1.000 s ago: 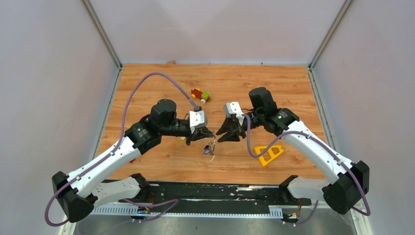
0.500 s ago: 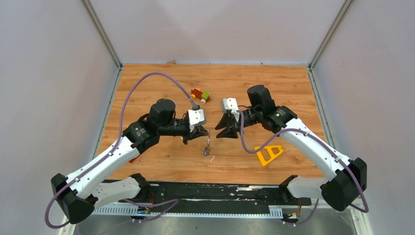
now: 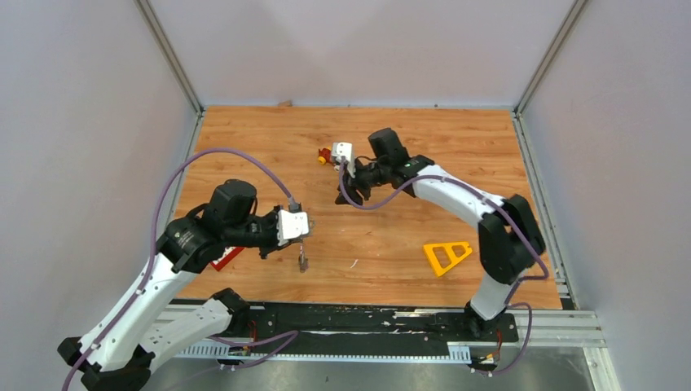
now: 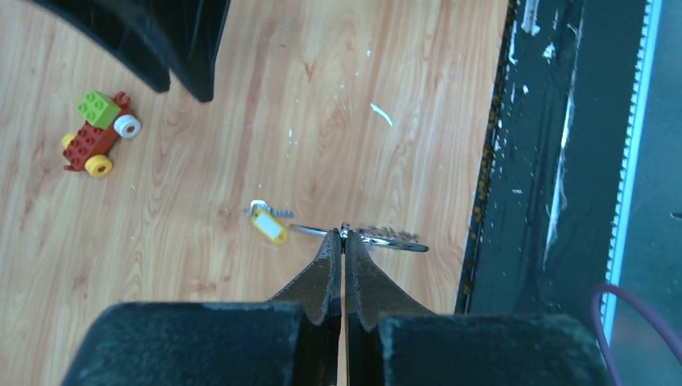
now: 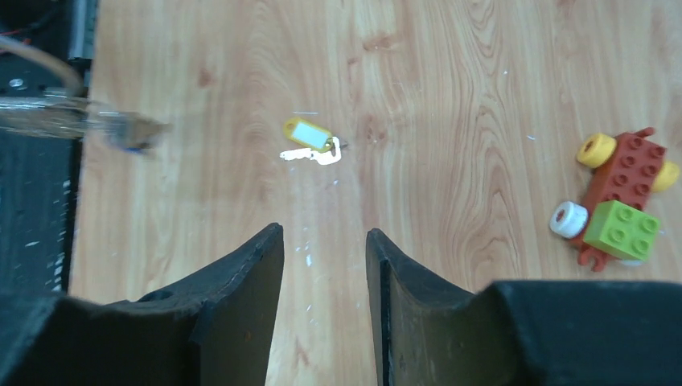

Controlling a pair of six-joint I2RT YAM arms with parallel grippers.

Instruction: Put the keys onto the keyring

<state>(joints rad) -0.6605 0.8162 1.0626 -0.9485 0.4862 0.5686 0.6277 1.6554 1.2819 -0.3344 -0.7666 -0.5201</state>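
Keyring (image 3: 303,261) hanging long axis downward, pinched by left gripper (image 4: 343,236)

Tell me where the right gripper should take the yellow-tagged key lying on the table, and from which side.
Take the yellow tag, not the silver key beside it: both lie flat on the wood, and the tag looks bulkier. Bring the right gripper straight down, probably turned to close across the tag's narrow width.

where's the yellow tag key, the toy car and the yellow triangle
yellow tag key (image 5: 308,134): right wrist view, on the tag's pale label.
toy car (image 5: 623,229): right wrist view, on the green brick.
yellow triangle (image 3: 442,270): top view, on its near corner.
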